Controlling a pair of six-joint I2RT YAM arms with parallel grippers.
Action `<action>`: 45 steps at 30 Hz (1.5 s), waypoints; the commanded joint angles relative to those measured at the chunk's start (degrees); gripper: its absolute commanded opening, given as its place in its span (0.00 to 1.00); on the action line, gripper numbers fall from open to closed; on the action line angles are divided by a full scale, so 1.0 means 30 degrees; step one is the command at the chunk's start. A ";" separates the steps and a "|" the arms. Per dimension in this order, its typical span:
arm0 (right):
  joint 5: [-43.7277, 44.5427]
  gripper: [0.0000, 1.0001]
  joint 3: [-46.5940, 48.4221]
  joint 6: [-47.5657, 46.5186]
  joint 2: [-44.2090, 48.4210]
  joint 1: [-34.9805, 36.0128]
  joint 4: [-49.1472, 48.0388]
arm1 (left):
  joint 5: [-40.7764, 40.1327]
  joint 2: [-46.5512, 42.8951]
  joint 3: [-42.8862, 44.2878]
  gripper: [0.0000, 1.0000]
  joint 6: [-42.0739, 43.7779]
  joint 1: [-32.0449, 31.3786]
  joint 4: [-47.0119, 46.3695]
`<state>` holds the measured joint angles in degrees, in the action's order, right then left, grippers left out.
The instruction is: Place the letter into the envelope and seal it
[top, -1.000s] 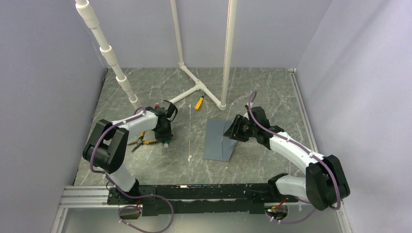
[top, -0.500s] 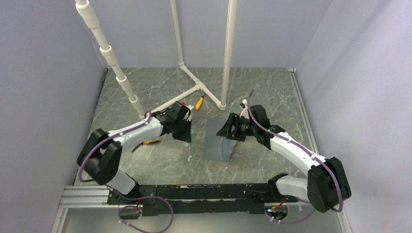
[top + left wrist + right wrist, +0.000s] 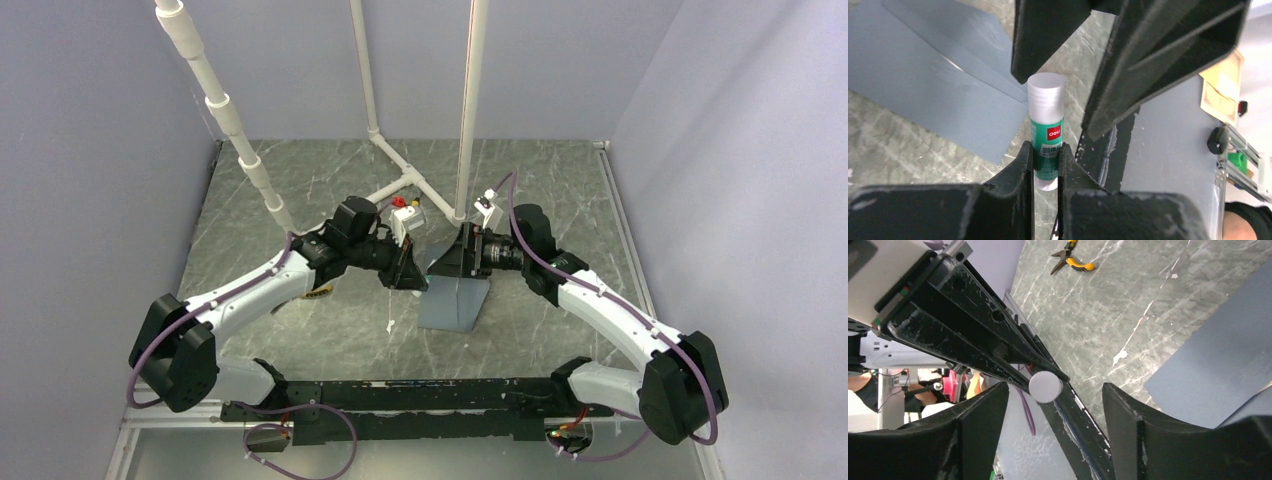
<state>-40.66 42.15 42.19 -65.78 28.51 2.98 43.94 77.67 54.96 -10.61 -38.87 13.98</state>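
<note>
Beside the slate blue-grey paper envelope (image 3: 923, 85), my left gripper (image 3: 1045, 148) clamps a green-labelled white plastic glue stick (image 3: 1048, 134); my right gripper (image 3: 1053, 392) is spread apart, flanking its cap (image 3: 1046, 89).

The envelope (image 3: 455, 305) is plain slate blue-grey. The glue stick (image 3: 1046, 131) has a frosted white cap and a green label with a red logo. The worktop (image 3: 330, 335) is dark grey-green, veined white. The pliers (image 3: 1071, 258) are yellow and black.
</note>
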 commanded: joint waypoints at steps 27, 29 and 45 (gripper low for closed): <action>-0.1098 0.00 0.2418 -0.0689 -0.0293 0.0677 0.0572 | 0.0031 -0.0308 0.2073 0.30 0.0416 -0.0036 0.1813; -0.1286 0.00 0.2317 -0.0254 -0.0318 0.0690 0.0222 | 0.0079 -0.0234 0.1960 0.46 -0.0181 -0.0022 0.1200; -0.1939 0.00 0.2135 0.0429 0.1253 0.0384 -0.0497 | 0.0671 -0.0640 0.1266 0.02 0.1965 -0.0043 0.1813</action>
<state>-42.85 47.16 42.44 -66.92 30.22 6.46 46.11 77.65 58.63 -10.11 -38.87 14.85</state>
